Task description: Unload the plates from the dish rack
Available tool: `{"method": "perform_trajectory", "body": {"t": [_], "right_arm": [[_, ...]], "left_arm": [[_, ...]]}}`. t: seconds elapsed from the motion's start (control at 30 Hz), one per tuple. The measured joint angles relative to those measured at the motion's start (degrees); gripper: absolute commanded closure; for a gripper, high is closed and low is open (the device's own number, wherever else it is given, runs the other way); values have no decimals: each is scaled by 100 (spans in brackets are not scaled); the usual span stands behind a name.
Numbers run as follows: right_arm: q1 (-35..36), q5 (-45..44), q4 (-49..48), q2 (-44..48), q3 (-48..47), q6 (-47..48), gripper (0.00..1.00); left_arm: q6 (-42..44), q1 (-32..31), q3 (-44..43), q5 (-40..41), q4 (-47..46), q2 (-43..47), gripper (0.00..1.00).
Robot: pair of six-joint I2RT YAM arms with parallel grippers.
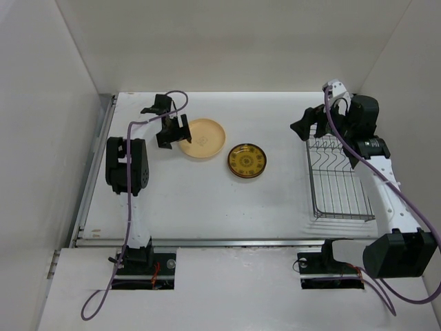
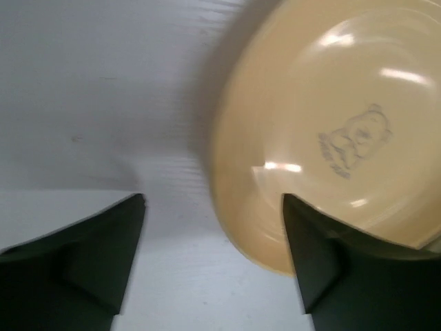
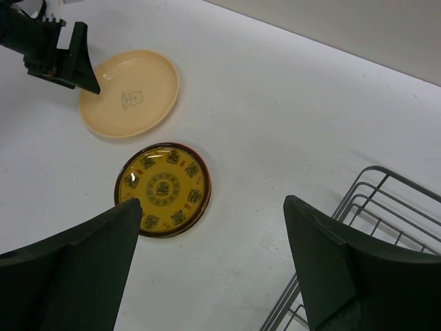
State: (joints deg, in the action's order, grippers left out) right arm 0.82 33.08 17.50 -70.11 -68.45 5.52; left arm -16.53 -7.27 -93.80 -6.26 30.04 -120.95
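A larger plain tan plate (image 1: 202,138) lies flat on the table at the back left; it fills the right part of the left wrist view (image 2: 331,131) and shows in the right wrist view (image 3: 129,93). A gold-patterned dark plate (image 1: 247,161) lies flat right of it, also in the right wrist view (image 3: 163,188). The silver wire dish rack (image 1: 337,181) stands at the right with no plates in it; its corner shows in the right wrist view (image 3: 386,207). My left gripper (image 1: 172,131) is open at the tan plate's left rim, holding nothing (image 2: 213,207). My right gripper (image 1: 308,127) is open and empty, above the rack's far left corner (image 3: 213,207).
White walls close in the table on the left, back and right. A metal rail (image 1: 207,241) runs along the near edge of the table. The other plates are out of view.
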Motion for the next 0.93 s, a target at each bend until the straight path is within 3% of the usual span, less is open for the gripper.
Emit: {"method": "perform_trajectory", "body": {"t": [0.07, 0.33, 0.5, 0.93], "right_arm": [[0, -57, 2, 26, 0, 4, 9], [-9, -417, -28, 350, 120, 184, 5], [-133, -616, -136, 614, 256, 321, 0], [-236, -916, -170, 496, 258, 256, 0]], "left_arm": [[81, 17, 17, -566, -61, 131, 0], [400, -70, 323, -2546, -763, 1956, 0], [511, -199, 345, -2712, -1075, 2505, 0], [514, -188, 520, -2531, -920, 2153, 0]]}}
